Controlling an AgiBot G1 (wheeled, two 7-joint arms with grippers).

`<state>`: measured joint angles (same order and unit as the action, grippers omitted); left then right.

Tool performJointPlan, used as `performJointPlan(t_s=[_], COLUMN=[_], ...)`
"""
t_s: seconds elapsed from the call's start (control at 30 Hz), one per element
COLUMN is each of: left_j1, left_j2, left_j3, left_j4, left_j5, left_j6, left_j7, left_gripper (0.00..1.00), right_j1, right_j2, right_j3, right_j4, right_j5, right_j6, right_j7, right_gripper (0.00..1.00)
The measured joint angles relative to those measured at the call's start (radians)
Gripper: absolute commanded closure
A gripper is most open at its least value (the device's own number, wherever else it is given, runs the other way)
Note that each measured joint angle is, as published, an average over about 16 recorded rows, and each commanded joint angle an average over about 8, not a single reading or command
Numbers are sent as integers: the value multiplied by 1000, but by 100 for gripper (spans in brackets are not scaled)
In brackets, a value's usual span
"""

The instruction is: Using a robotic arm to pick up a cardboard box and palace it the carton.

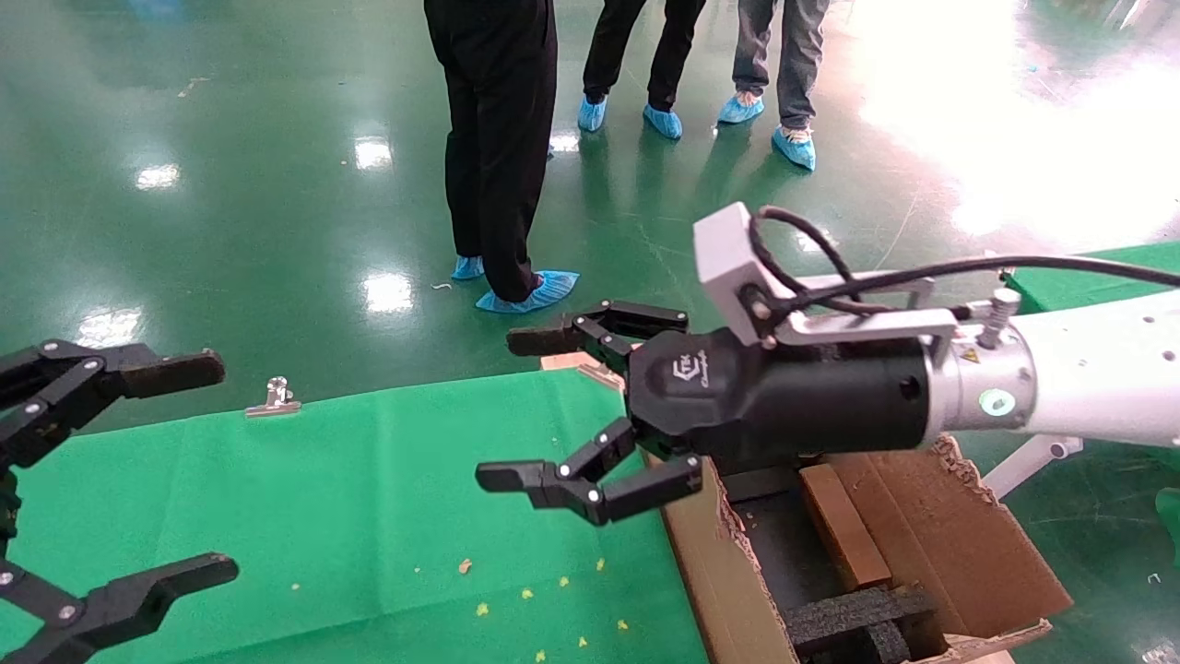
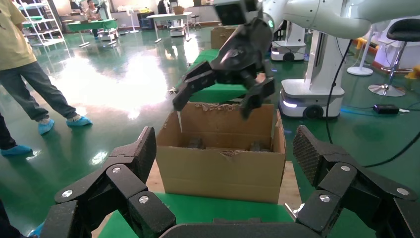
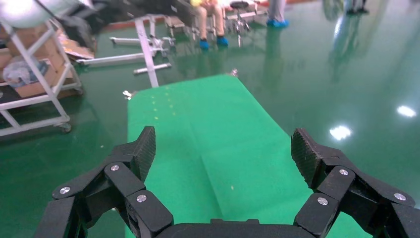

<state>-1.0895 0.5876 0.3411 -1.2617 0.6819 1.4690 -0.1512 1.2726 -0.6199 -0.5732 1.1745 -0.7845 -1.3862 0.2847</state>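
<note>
The robotic arm, white with a black right gripper, hangs open and empty above the green cloth, just left of the carton. The left wrist view shows that gripper over the carton's near rim. A small flat brown cardboard box lies inside the carton beside black foam. Only green cloth shows between the open fingers of the right gripper in its own wrist view. The left gripper is parked open at the table's left, and in its wrist view it faces the carton.
The green-covered table carries small yellow crumbs and a metal clip at its far edge. Three people in blue shoe covers stand on the green floor beyond. A white robot base stands behind the carton.
</note>
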Motion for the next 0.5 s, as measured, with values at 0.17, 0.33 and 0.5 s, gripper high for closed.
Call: performJointPlan(t_s=[0.17, 0.33, 0.5], left_j1=[0, 0, 0], left_j2=[0, 0, 0], left_j3=[0, 0, 0], left_j4=[0, 0, 0], left_j5=[0, 0, 0], left_j6=[0, 0, 0], left_j7=[0, 0, 0], left_gripper=[0, 0, 0], right_j1=[-67, -131, -184], right_j2=[3, 6, 8], right_j3=[99, 194, 273], right_j4=[37, 72, 102], right_j5=[18, 35, 50], right_j6=[-37, -72, -102], right_j7=[-33, -64, -88], right_gripper=[0, 0, 0])
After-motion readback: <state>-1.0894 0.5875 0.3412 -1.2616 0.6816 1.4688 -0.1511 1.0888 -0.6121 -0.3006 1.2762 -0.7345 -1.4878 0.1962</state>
